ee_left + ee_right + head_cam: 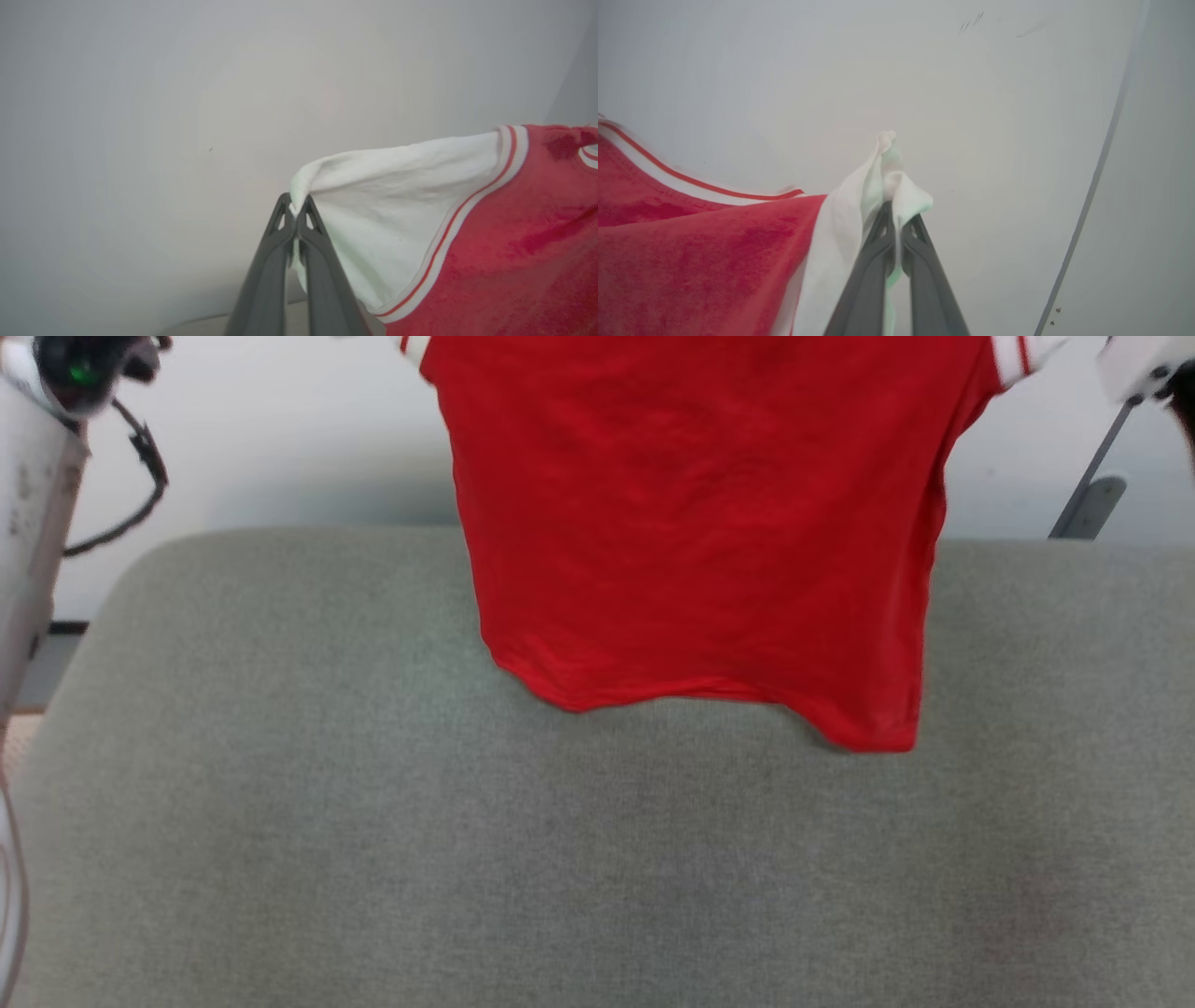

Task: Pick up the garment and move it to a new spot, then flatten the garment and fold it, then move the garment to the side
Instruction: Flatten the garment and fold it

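Left wrist view: the left gripper (pixel 295 212) is pinched tight on just the tip of the red jersey T-shirt (pixel 514 252), at its white sleeve. The shirt hangs spread over the far edge of the grey cushion (pixel 373 803), hem lower at right. The right gripper (pixel 896 212) nips the other sleeve, bunched. Such thin holds could slip, letting one side drop and crumple.
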Robot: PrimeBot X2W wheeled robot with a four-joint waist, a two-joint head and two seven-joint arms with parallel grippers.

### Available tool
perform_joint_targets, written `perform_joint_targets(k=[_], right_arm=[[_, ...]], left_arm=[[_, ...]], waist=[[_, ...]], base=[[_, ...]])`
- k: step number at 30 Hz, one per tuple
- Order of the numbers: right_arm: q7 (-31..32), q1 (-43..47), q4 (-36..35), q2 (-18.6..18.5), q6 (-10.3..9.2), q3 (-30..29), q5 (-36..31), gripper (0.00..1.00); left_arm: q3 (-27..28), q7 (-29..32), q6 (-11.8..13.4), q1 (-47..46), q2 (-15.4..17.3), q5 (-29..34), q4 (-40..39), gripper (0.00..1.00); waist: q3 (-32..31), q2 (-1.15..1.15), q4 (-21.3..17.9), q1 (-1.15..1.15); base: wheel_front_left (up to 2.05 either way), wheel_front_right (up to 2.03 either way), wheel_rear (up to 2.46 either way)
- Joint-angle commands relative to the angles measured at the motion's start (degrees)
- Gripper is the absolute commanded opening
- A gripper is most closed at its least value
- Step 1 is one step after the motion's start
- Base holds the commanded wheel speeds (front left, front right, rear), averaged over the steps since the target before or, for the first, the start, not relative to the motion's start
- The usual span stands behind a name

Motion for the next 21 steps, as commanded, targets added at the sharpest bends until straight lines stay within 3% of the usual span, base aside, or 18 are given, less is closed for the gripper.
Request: perform_joint_targets(k=[1,9,15,17,21], right_arm=[[-1.4,-1.7,1.1,-0.2,-0.09,0.4,-0.5,0.0],[-7.1,-9.1,6.8,-0.2,-0.09,1.4,-3.3,0.0],[-15.4,-16.9,9.1,-1.1,-0.09,1.1,-9.6,0.0],[-16.2,-18.5,8.0,-1.3,-0.09,0.3,-12.8,0.0],[-16.3,-18.8,-1.1,-1.8,-0.09,-1.2,-18.8,0.0]], left_arm=[[0.2,-1.0,-0.2,-1.3,-0.4,0.4,0.5,0.0],[0.1,-5.9,-0.4,-6.9,-2.1,2.2,2.5,0.0],[1.0,-15.4,-0.4,-13.7,-3.9,4.4,3.6,0.0],[1.5,-19.8,-0.4,-15.7,-4.3,5.0,3.8,0.0],[2.1,-26.5,-0.9,-18.3,-5.0,5.5,2.4,0.0]], waist=[[2.7,0.0,0.1,0.0],[11.1,0.0,0.4,0.0],[18.1,0.0,1.4,0.0],[19.9,0.0,1.9,0.0],[23.4,0.0,3.5,0.0]], base=[[0.0,0.0,0.0],[0.0,0.0,0.0],[0.0,0.0,0.0],[0.0,0.0,0.0],[0.0,0.0,0.0]])
